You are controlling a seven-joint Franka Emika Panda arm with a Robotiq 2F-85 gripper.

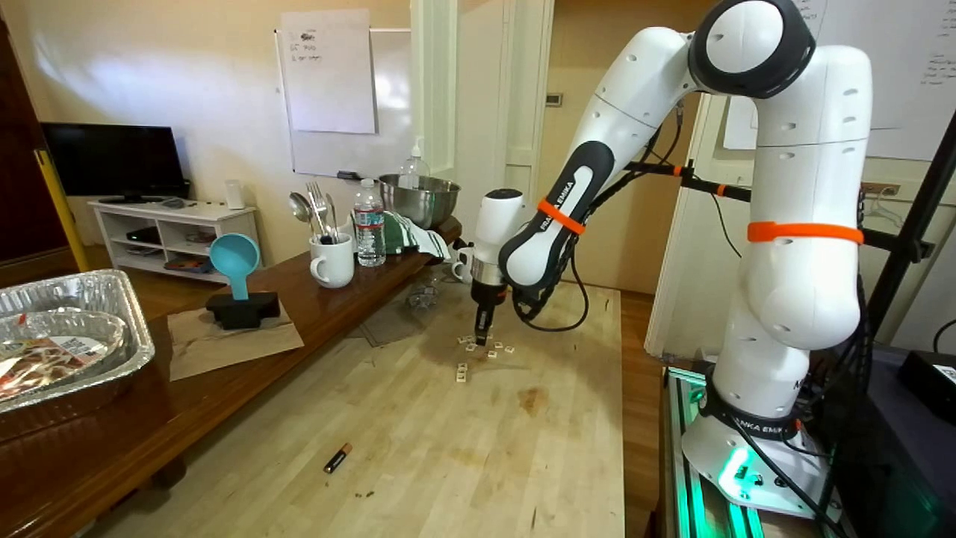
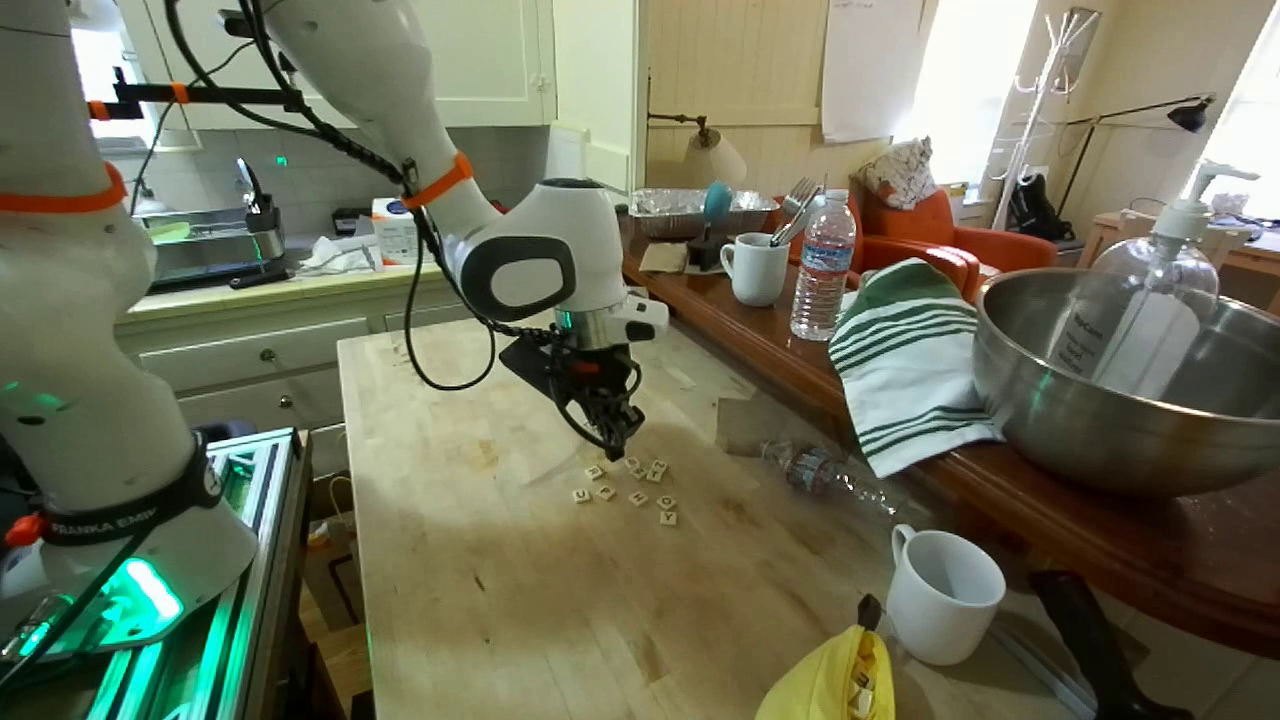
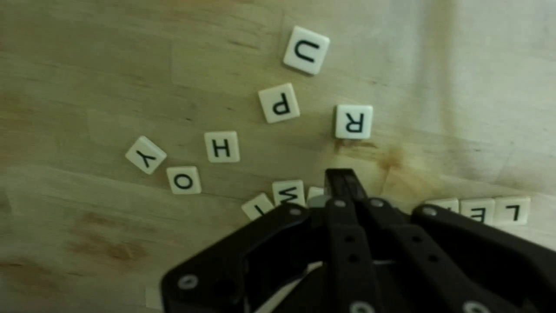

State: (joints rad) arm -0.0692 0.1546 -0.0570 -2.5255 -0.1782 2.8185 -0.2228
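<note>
Arranging letter tiles (image 3: pixel 222 147), seemingly; my gripper (image 3: pixel 342 177) pressed together, lower centre of wrist view; next likely needs gentle push.

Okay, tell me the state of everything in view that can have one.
Hand: closed
Readable letter tiles: face up
Yellow pouch: open
Ledge bottle: upright, capped
Table bottle: on its side
Cutlery mug: upright
Other mug: upright
Steel bowl: upright, holding pump bottle
Battery: lying flat
Television: screen dark
</note>
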